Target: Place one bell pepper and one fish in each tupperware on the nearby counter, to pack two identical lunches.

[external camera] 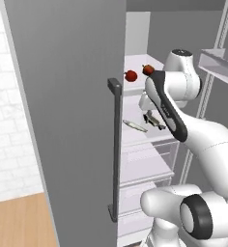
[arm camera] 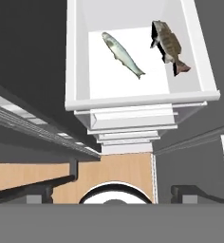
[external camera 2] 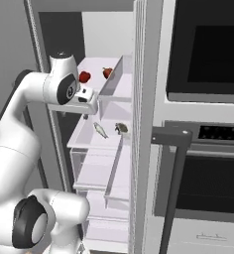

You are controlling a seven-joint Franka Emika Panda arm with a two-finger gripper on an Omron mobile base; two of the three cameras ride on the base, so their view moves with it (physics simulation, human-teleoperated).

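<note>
gripper [arm camera: 113, 192]: jaws spread wide, nothing between them; dark finger tips [arm camera: 43, 193] sit far apart at the bottom of the hand view; hand is inside the open fridge, above the fish shelf, looking down on it
arm: white Franka reaching from the base into the fridge opening; wrist at about the height of the upper shelf
fridge: grey, door open; door [external camera: 72, 120] with a dark vertical handle [external camera: 115, 149] fills the left of the left base view
upper shelf [external camera 2: 96, 67]: white, holds both peppers toward the far side
bell peppers: two, red; left one [external camera: 131, 75] and right one [external camera: 148, 70] near each other but apart; same pair in the right base view at [external camera 2: 84, 76] and [external camera 2: 107, 73]
fish shelf [arm camera: 133, 100]: white tray-like shelf below the pepper shelf, stacked drawers under it
silver fish [arm camera: 123, 55]: slim, pale, lying flat on the left part of the shelf, angled; also at [external camera: 135, 126] and [external camera 2: 100, 130]
brown fish [arm camera: 169, 46]: darker, stubbier, on the right part of the shelf, close to the right wall; apart from the silver fish; also at [external camera 2: 121, 129]
contact: gripper touches neither fish
floor [external camera: 19, 222]: light-brown wood, corner visible low left in the left base view, under white brick tile
ovens [external camera 2: 203, 99]: black-fronted wall ovens right of the fridge in the right base view
tupperware: cannot tell where
</note>
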